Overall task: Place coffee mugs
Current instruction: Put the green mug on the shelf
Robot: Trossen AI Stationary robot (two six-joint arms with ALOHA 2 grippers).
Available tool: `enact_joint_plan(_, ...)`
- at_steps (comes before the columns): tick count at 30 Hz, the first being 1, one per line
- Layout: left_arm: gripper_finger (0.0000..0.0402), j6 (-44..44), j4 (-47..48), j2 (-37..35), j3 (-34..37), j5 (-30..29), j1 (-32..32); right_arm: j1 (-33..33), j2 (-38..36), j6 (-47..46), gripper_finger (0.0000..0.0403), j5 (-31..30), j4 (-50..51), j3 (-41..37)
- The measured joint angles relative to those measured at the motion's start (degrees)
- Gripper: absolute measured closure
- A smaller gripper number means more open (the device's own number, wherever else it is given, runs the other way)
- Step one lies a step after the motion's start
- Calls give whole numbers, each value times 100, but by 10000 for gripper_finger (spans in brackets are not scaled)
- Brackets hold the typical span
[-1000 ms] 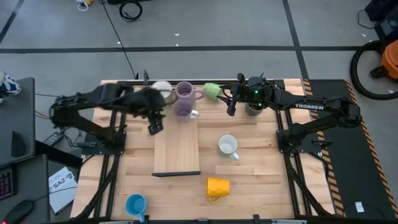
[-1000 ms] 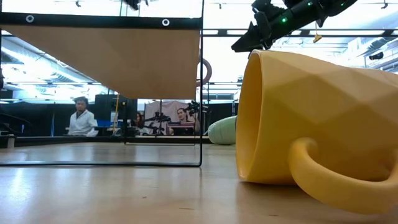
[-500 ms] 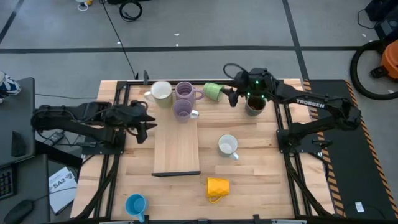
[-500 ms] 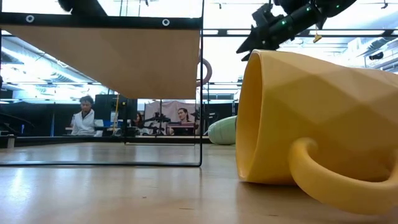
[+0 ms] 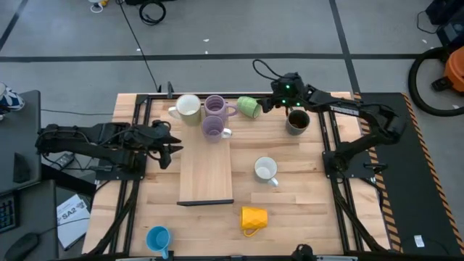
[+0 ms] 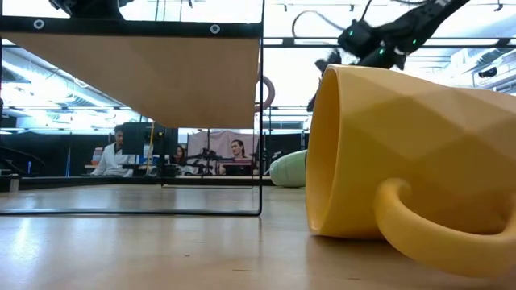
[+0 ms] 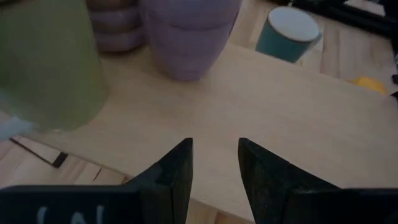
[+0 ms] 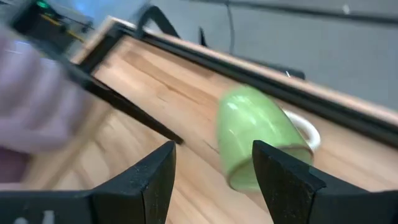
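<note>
Parted jaws, nothing held: right gripper (image 5: 270, 104) at 1 o'clock of the table (image 5: 304, 210), aimed at the light green mug (image 5: 249, 107) lying on its side just beside it. Left gripper (image 5: 171, 143), 9 o'clock, likewise parted and holding nothing, waiting.

Other mugs: white mug (image 5: 188, 107) and two lavender mugs (image 5: 214, 116) at 12; dark mug (image 5: 296, 121) at 1; second white mug (image 5: 266, 170) centre; yellow mug (image 5: 254, 217) at 6; blue mug (image 5: 158, 238) at 7.

Step, judged: approach to the green mug. Next: close in, straddle its wall, clamp.

Eight coffee mugs (image 5: 265, 170) — scattered, tabletop.
</note>
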State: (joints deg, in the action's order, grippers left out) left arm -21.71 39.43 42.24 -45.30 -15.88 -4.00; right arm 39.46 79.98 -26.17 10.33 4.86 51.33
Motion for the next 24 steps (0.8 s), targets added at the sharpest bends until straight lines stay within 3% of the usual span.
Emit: enact_joint_plan(24,267,-17,10,2,0,2,3,130,1380,-280,185,473,-582,-1)
